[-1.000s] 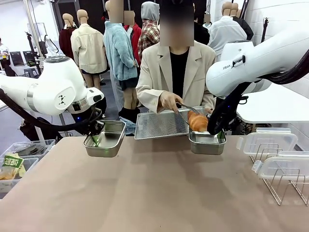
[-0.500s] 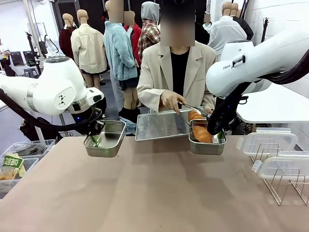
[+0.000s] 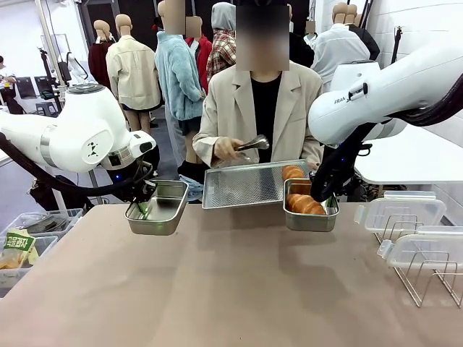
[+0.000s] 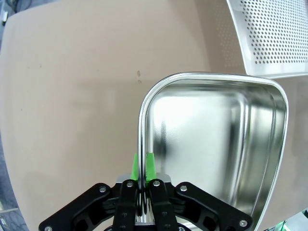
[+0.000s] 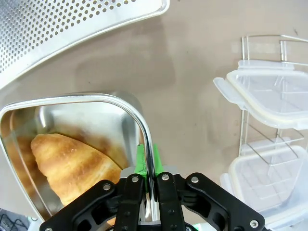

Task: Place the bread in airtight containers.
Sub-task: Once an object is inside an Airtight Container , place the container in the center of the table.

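Two steel containers are held just above the brown table. My left gripper (image 3: 142,209) (image 4: 143,166) is shut on the rim of the left container (image 3: 158,207) (image 4: 216,139), which is bare inside. My right gripper (image 3: 329,203) (image 5: 147,163) is shut on the rim of the right container (image 3: 309,216) (image 5: 29,120), where one golden ridged bread roll (image 3: 304,204) (image 5: 72,163) lies. A second bread roll (image 3: 292,172) rests on the right end of the perforated steel tray (image 3: 242,185). The person's hand holds metal tongs (image 3: 251,144) above the tray, with nothing in them.
Clear plastic lids (image 3: 401,211) (image 5: 269,91) lie on a wire rack (image 3: 423,271) at the table's right edge. A plastic bin (image 3: 32,235) with packets stands beside the table at the left. The person stands at the far side behind the tray.
The person lowered the roll with tongs into the right container, let it go, and lifted the tongs back up to chest height. Both arms stayed still.
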### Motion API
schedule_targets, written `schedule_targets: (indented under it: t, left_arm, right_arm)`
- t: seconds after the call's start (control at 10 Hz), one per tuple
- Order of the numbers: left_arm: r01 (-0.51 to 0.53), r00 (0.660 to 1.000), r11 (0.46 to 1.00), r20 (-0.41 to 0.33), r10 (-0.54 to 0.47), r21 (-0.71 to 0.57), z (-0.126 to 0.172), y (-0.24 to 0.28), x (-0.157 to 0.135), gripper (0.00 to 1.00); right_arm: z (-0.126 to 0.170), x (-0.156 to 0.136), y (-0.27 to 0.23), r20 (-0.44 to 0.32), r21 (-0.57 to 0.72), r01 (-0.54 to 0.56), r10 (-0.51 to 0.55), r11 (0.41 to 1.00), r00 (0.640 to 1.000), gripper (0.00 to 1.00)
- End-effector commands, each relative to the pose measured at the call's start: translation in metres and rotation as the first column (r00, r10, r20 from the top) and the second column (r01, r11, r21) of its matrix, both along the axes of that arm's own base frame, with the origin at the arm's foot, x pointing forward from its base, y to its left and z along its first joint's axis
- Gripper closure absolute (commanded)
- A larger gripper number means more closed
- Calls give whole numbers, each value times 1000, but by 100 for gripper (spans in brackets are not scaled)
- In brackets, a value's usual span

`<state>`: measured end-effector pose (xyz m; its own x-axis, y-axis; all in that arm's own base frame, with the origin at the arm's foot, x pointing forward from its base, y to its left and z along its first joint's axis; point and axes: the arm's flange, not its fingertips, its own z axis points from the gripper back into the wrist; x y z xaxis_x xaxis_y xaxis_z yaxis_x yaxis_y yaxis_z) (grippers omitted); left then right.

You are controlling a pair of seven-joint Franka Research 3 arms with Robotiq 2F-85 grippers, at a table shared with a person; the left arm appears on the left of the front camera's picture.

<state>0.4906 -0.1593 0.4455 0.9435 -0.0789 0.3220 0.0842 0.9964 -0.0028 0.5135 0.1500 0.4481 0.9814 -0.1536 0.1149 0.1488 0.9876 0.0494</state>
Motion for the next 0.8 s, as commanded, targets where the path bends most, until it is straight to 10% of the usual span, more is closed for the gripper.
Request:
schedule_targets:
  t: [0.0, 0.7]
  left_arm:
    - [7, 1000, 1000, 8, -7, 17, 5, 1, -2, 100]
    - [7, 1000, 1000, 8, -7, 17, 5, 1, -2, 100]
  right_arm:
    - [1, -5, -1, 5, 1, 2, -2, 1000, 1000, 100]
    - [1, -5, -1, 5, 1, 2, -2, 1000, 1000, 100]
